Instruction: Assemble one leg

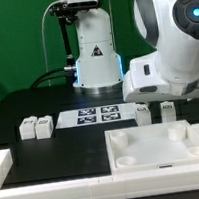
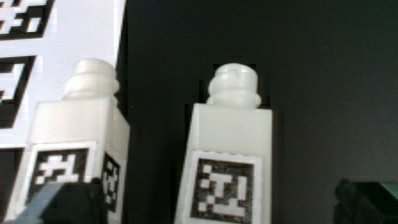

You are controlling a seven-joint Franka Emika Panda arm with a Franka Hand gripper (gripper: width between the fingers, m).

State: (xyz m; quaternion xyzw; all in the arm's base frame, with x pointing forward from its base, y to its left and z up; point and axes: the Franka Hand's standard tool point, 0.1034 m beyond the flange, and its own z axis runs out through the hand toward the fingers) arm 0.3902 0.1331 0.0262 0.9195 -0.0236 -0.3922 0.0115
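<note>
Above the leg (image 2: 231, 150), the end effector (image 2: 214, 198) stands wide open, apparently touching nothing.

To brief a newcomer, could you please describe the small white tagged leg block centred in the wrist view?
Start from the large flat white square panel with round corner sockets, at the exterior view's right. Just beyond it stand two small white stubby leg blocks. Yours is the leg farther from the thin white marker board; its twin stands beside the board's end.
</note>
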